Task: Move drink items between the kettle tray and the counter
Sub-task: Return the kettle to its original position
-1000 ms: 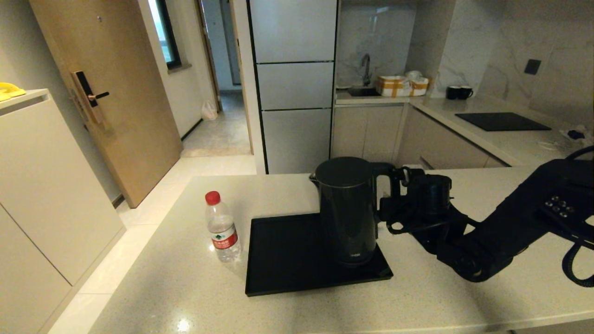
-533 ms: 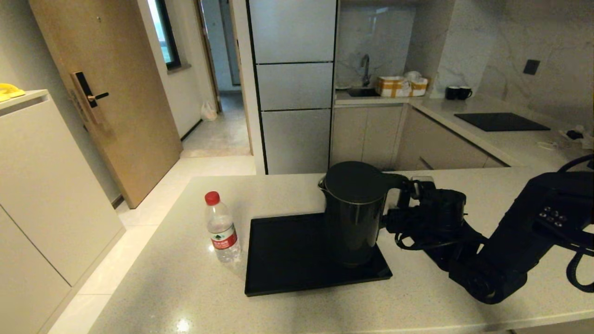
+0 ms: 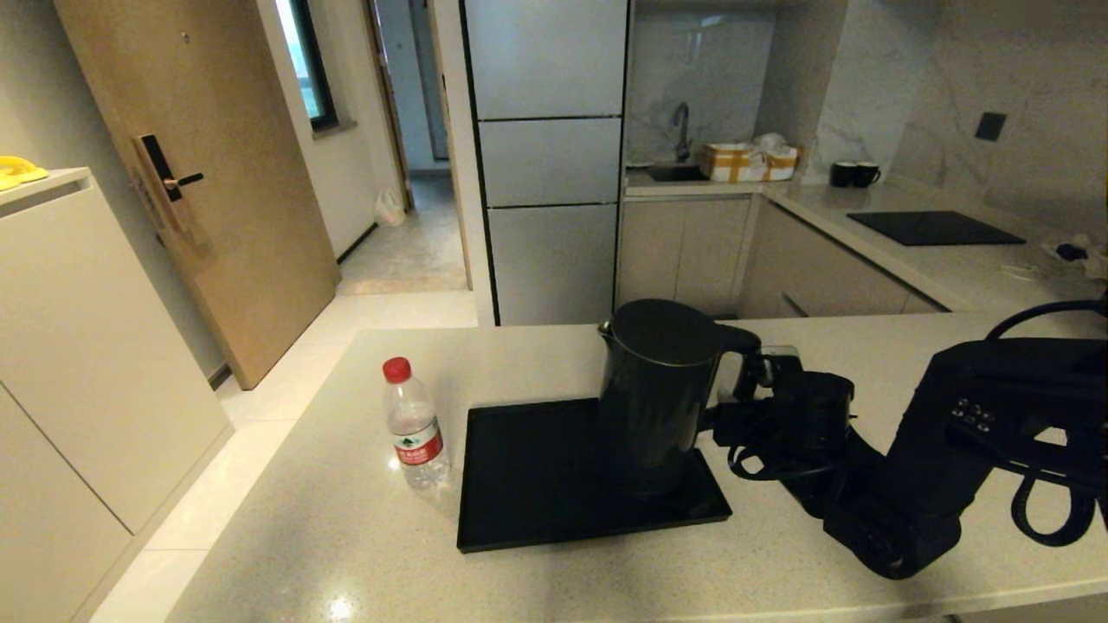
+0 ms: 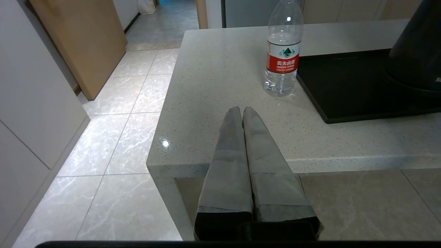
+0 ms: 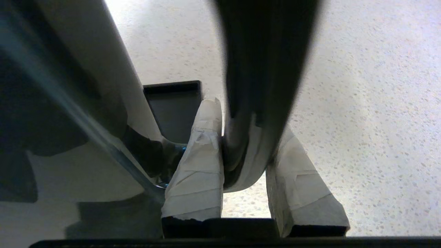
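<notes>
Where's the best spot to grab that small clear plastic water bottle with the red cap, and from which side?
Probably the mid-body of the small clear plastic water bottle at its red label, coming level from the robot's left. It stands upright on the light beige speckled stone counter, and the flat glossy black tray crowds its right side. The left gripper, shut near the counter's near edge, is on that open side.

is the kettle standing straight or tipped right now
Straight. The kettle stands upright on the tray, and the right gripper's fingers clamp its handle.
</notes>
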Robot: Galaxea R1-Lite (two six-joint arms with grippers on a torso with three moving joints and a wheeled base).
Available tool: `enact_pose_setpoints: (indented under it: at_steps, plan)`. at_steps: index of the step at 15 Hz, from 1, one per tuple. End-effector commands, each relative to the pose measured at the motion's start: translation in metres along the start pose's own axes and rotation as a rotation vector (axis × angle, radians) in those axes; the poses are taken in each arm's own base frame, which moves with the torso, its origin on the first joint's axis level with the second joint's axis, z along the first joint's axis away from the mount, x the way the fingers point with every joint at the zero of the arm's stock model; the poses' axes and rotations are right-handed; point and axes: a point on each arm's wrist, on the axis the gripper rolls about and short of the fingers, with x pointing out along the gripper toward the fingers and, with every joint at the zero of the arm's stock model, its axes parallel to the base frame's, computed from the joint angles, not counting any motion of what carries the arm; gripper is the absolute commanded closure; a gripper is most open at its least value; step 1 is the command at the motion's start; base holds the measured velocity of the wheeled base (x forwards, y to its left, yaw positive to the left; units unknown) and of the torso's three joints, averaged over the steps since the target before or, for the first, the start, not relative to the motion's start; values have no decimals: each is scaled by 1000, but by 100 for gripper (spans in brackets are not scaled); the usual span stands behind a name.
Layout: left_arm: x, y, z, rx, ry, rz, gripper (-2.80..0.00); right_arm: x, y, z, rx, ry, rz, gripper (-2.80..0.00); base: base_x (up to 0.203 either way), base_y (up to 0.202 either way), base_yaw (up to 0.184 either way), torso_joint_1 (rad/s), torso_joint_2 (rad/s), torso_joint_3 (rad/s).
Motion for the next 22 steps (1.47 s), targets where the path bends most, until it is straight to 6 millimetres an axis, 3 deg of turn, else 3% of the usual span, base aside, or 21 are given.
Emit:
enact_pose_setpoints:
  at_steps: [1, 10, 22]
  plan:
    - [0, 0, 0, 0, 2, 2, 0, 4, -1, -8, -11, 26, -9, 0, 0, 0, 0, 0, 0, 0]
    - [0, 0, 0, 0, 2, 2, 0, -3, -6, 8, -4, -12, -17, 0, 0, 0, 0, 0, 0, 0]
    - [0, 0, 0, 0, 0, 2, 0, -5, 1, 7, -36, -13, -10, 0, 0, 0, 0, 0, 0, 0]
